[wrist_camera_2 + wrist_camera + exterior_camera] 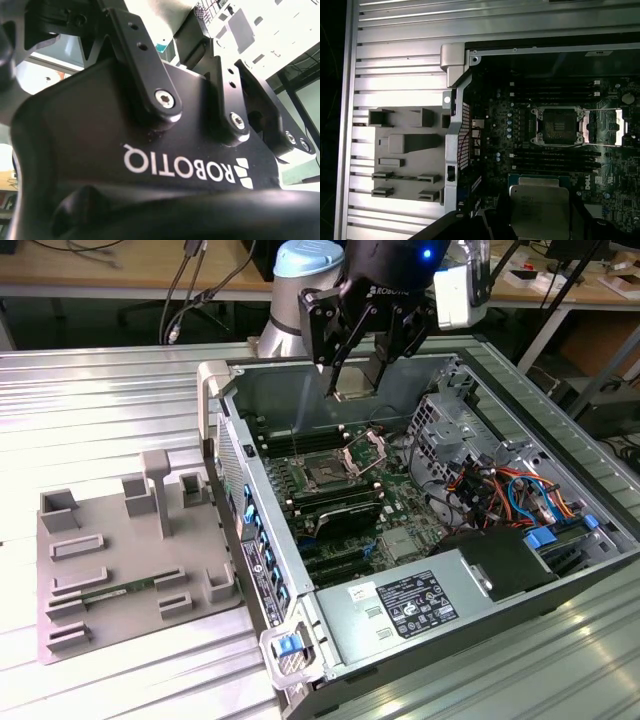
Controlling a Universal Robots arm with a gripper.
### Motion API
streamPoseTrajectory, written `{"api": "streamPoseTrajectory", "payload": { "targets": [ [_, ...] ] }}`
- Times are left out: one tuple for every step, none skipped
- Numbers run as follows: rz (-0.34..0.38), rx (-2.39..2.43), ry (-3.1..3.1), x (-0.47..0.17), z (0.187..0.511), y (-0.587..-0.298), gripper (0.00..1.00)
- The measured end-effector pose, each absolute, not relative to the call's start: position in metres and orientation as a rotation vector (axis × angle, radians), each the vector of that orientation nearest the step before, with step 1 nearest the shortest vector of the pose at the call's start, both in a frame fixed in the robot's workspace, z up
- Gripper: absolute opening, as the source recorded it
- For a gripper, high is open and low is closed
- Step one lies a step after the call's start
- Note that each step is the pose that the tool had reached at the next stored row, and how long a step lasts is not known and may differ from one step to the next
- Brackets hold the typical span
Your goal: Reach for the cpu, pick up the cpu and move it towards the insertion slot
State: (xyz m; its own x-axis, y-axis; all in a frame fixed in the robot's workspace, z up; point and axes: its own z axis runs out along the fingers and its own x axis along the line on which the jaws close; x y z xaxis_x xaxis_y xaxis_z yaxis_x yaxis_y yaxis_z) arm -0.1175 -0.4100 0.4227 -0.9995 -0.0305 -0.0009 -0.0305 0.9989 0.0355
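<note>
- In the exterior view, your hand (355, 388) hangs over the far part of the open computer case (290, 390). Its fingers are drawn in on a pale sliver, the cpu (352, 396).
- The insertion slot (325, 473) sits on the motherboard (400, 510), below the hand and a little nearer. Its silver plate (368, 450) is swung up and open. The cpu is held in the air, apart from the slot.
- A grey moulded tray (130, 550) lies on the ribbed metal surface (100, 390), on the exterior view's left of the case.
- In the second wrist view, you see the hand's black body close up, with its bolted link arms (150, 75).
- In the first wrist view, the cpu (540, 207) shows its silver-white top. It is clamped between the dark fingers (496, 225), so the hand is grasping the cpu.
- The insertion slot (559, 126) has a dark centre and a silver frame and is not touching the cpu. Long black memory slots (555, 160) lie between the two.
- The grey tray (405, 150) rests outside the case wall.
</note>
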Motion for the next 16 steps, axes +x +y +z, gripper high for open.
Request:
{"api": "streamPoseTrajectory", "payload": {
  "targets": [
    [0.056, -0.048, 3.140, -0.1169, 0.4223, -0.4100, 0.55],
    [0.056, -0.048, 3.140, -0.1160, 0.4217, -0.4100, 0.55],
    [0.056, -0.048, 3.140, -0.1153, 0.4211, -0.4100, 0.55],
    [0.056, -0.048, 3.140, -0.1149, 0.4209, -0.4100, 0.55],
    [0.056, -0.048, 3.140, -0.1145, 0.4205, -0.4100, 0.55],
    [0.056, -0.048, 3.141, -0.1141, 0.4203, -0.4100, 0.55],
    [0.056, -0.048, 3.140, -0.1137, 0.4199, -0.4100, 0.55],
    [0.056, -0.048, 3.140, -0.1134, 0.4197, -0.4100, 0.55],
    [0.056, -0.048, 3.140, -0.1129, 0.4194, -0.4100, 0.55],
    [0.056, -0.048, 3.140, -0.1124, 0.4190, -0.4100, 0.55],
    [0.056, -0.048, 3.140, -0.1120, 0.4187, -0.4100, 0.55],
    [0.056, -0.048, 3.140, -0.1116, 0.4184, -0.4100, 0.55],
    [0.056, -0.048, 3.140, -0.1112, 0.4181, -0.4100, 0.55],
    [0.056, -0.048, 3.140, -0.1108, 0.4178, -0.4100, 0.55],
    [0.056, -0.048, 3.140, -0.1105, 0.4175, -0.4100, 0.55],
    [0.056, -0.048, 3.140, -0.1100, 0.4171, -0.4100, 0.55]
  ]
}}
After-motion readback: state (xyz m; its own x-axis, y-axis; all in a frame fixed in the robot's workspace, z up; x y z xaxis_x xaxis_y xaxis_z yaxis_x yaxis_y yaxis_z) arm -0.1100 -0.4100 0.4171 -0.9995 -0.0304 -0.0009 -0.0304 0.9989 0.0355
